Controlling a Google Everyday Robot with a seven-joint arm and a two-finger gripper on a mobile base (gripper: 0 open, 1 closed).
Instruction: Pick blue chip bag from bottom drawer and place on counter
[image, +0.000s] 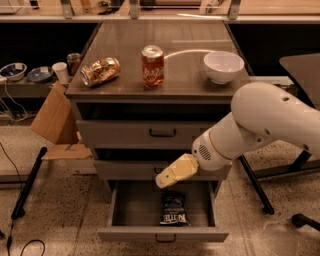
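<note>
The blue chip bag (174, 209) lies flat in the open bottom drawer (127, 210), white lettering at its near end. My gripper (166, 178) is the tan end of the white arm; it hangs just above the drawer, over the bag's far left end and apart from the bag. The arm reaches in from the right, in front of the middle drawer. The counter (180, 55) is the glossy top of the grey cabinet.
On the counter stand a red soda can (152, 65), a gold can (100, 71) lying on its side, and a white bowl (223, 66). A cardboard box (52, 117) sits left of the cabinet. Black chair legs (256, 186) stand at the right.
</note>
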